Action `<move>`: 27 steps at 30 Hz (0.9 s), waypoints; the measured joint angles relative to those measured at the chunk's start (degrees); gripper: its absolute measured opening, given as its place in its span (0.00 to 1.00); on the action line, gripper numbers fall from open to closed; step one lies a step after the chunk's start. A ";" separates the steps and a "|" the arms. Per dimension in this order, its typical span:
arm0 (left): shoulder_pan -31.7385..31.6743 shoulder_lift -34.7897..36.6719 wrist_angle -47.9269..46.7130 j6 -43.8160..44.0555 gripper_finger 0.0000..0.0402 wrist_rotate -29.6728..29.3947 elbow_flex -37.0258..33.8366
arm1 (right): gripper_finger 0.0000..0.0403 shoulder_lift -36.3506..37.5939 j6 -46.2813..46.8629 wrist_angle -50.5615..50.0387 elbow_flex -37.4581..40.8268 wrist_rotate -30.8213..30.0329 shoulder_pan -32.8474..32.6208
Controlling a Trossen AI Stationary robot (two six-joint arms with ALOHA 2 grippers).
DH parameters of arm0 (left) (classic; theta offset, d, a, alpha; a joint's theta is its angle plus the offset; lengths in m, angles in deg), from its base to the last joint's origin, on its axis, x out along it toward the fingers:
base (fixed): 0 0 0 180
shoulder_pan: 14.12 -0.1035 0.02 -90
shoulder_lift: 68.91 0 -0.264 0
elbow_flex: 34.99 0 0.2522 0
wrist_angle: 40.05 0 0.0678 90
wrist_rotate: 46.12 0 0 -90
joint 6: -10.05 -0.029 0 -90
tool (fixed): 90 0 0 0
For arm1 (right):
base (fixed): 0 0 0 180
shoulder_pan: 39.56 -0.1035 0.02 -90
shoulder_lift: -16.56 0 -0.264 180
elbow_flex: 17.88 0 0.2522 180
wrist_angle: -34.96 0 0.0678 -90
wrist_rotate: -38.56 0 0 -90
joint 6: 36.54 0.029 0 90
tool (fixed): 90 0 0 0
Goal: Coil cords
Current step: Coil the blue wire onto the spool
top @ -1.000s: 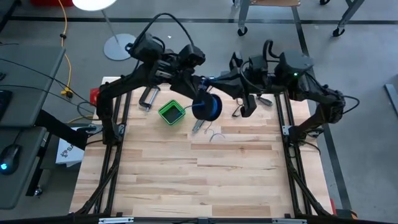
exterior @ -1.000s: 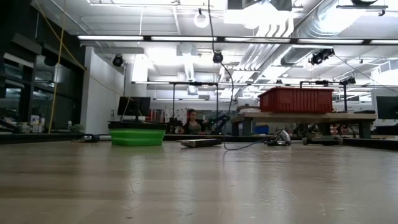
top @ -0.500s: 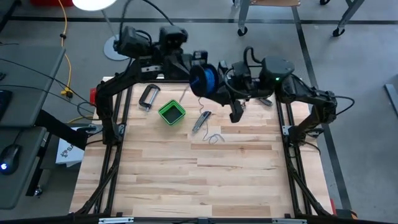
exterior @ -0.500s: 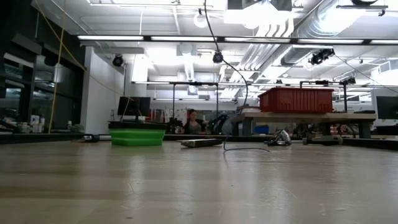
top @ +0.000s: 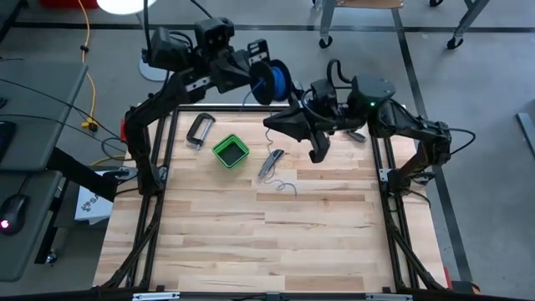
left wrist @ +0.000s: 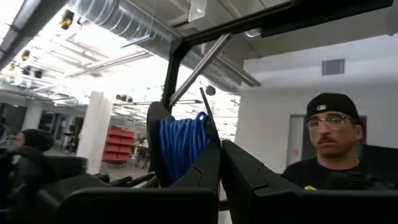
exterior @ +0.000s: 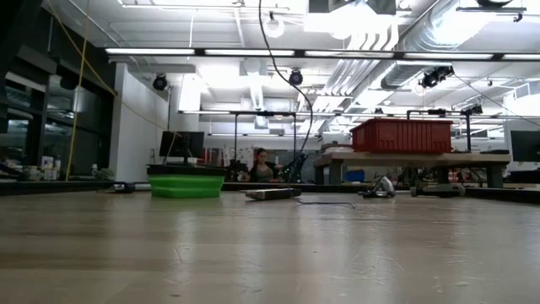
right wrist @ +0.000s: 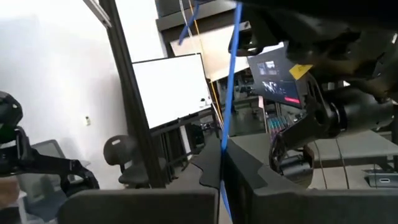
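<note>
The cord is a thin blue wire [right wrist: 231,74] partly wound on a dark round spool [top: 272,81]. My left gripper [top: 256,75] is shut on the spool, high over the table's far edge. Just in front of it, my right gripper [top: 272,124] points toward the table's left and is shut on the wire. Below that gripper the wire's loose end [top: 285,186] lies curled on the wooden table; in the low view it lies flat [exterior: 325,203]. My left gripper pinches the rim of the spool's dark flange [left wrist: 209,134] between its two fingers [left wrist: 199,177]. The spool is lifted clear of the table, its blue windings [left wrist: 180,146] beside the fingers. My right gripper pinches the single strand of wire [right wrist: 225,142] between its fingers [right wrist: 208,165], which lie across it. From there the strand runs straight up toward the spool.
A green box [top: 230,151], a metal clamp [top: 198,131] and a small hand tool [top: 270,161] lie on the table's far half. A person shows in the left wrist view [left wrist: 333,149], beyond the table. The near half of the table [top: 267,251] is bare wood.
My left gripper has risen and gone toward the table's far edge with the spool, rolling its wrist so the spool turned about. My right gripper has reached toward the table's left, under the spool. The wire's end on the table has settled flatter.
</note>
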 joint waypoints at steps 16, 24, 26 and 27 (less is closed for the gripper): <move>-3.30 1.05 1.16 0.00 0.00 -1.67 0.37 | 0.41 -0.61 -2.64 0.89 0.35 -7.94 -0.09; -3.56 2.05 1.47 -1.55 0.00 -1.72 0.44 | 0.47 -0.82 -10.90 -0.81 0.37 -13.67 -0.07; -3.59 2.15 1.11 -2.62 0.00 -1.70 0.37 | 0.44 -0.82 -11.26 -1.07 0.37 -13.69 -0.07; -3.61 2.29 0.82 -2.87 0.00 -1.71 0.31 | 0.42 -0.87 -11.32 -1.26 0.37 -13.69 -0.07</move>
